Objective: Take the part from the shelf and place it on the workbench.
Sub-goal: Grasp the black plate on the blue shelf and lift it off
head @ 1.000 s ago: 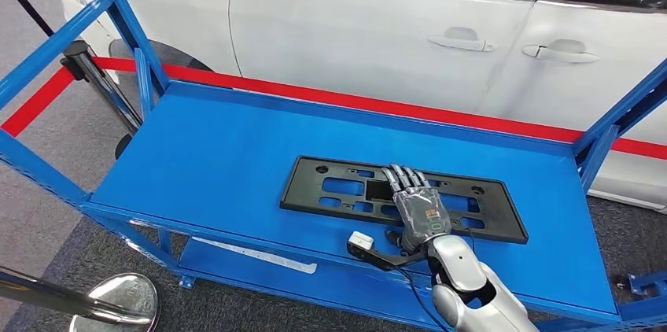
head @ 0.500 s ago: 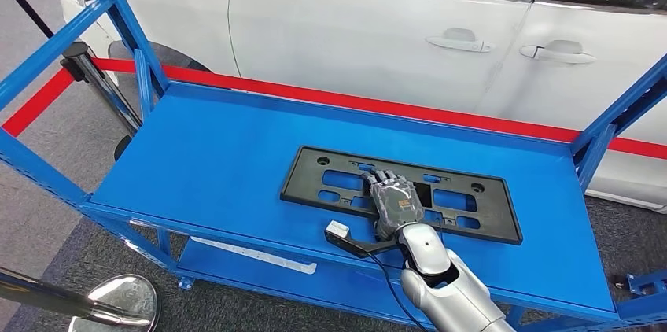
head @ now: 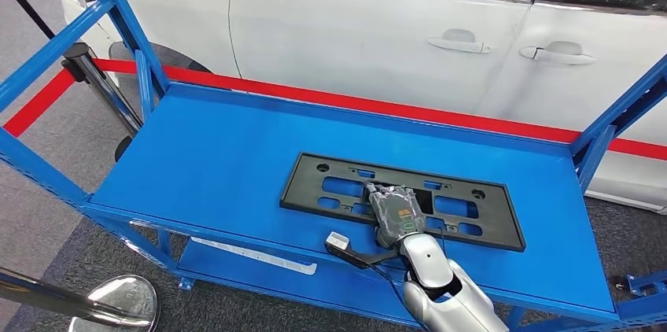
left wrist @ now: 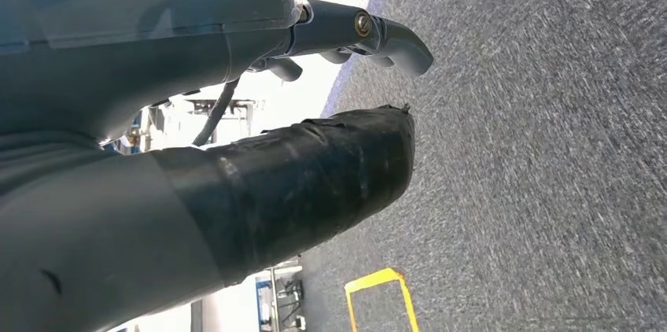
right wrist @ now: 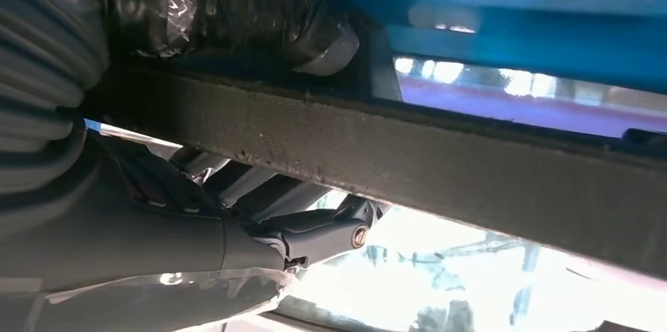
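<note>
Part point(head: 464, 208) lay on the blue shelf point(head: 220, 159), near edge raised, long axis running left-right; right hand point(head: 397, 214) was curled over its near edge, gripping it. Left hand point(left wrist: 236, 112) hung slack, empty.

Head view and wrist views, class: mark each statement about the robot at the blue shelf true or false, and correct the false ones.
1. The black part lies on the blue shelf. True.
2. The right hand is on the part's near edge, fingers curled around it. True; the right wrist view shows the thumb on one side of the part's bar and the fingers on the other.
3. The left hand also holds the part. False; it hangs over grey carpet, holding nothing.
4. A red car stands behind the shelf. False; the car is white.
5. The part is solid, with no openings. False; it has several cut-outs.
</note>
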